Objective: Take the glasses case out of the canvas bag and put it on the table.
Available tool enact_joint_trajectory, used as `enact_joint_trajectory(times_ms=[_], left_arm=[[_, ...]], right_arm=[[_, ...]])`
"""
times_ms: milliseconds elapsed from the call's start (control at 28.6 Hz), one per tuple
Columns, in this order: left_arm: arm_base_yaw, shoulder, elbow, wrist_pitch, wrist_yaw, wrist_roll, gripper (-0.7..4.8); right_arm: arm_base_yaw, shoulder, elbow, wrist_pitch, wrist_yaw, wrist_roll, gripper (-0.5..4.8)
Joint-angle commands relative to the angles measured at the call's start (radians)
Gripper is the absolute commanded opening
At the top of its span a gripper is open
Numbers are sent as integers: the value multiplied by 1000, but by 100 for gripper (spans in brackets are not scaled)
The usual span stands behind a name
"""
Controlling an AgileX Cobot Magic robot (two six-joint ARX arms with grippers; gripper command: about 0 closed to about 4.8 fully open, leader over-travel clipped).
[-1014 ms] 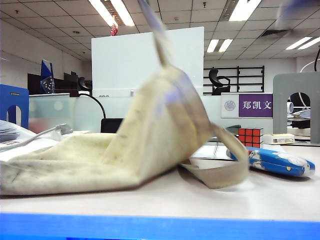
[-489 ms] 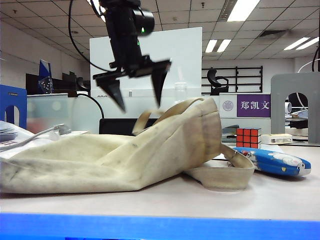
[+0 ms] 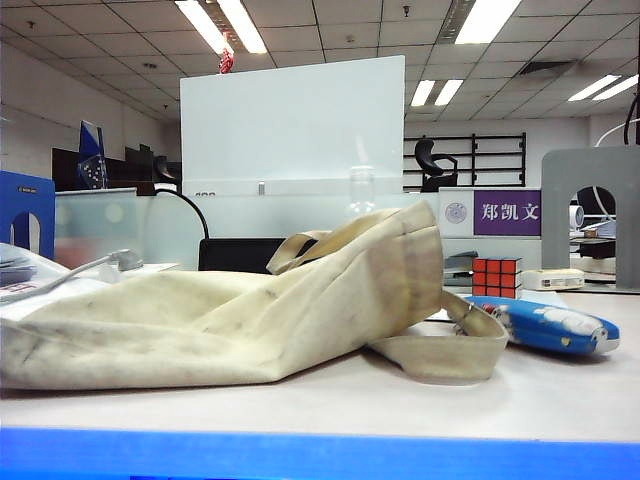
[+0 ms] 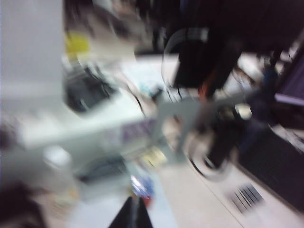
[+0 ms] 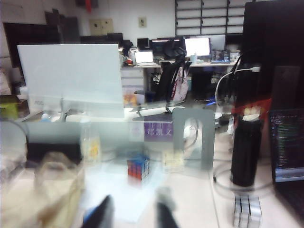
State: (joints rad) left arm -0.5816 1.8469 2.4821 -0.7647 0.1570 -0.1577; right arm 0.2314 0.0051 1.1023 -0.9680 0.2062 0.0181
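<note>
The glasses case (image 3: 545, 325) lies on the table (image 3: 400, 400), right of the floppy canvas bag (image 3: 230, 320) (touching its strap). The left gripper (image 4: 133, 216) is pinched tight on nothing. The right gripper (image 5: 130, 213) is blurry, its jaws apart.

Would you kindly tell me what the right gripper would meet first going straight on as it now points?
Probably nothing close by: it points about level, well above the Rubik's cube, though blur leaves depth unclear.

Rubik's cube (image 3: 500, 275) behind, white board (image 3: 293, 125), grey arch stand (image 3: 592, 210), purple sign (image 3: 510, 212)
</note>
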Motion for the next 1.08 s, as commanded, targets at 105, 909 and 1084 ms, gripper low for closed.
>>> enact_joint_trajectory(times_ms=[105,909,1084], left_arm=[[6,-188,1,-93,-160,119,12],[6,-933,-24,-670,-517,120,12],[6,-1035,-72,-670,-516,124,12]], right_arm=[[6,21,-68,-16,-32,69,138],[6,8,-921,824,-212,280,138],[5,8,-1004,823,-99,303,138]])
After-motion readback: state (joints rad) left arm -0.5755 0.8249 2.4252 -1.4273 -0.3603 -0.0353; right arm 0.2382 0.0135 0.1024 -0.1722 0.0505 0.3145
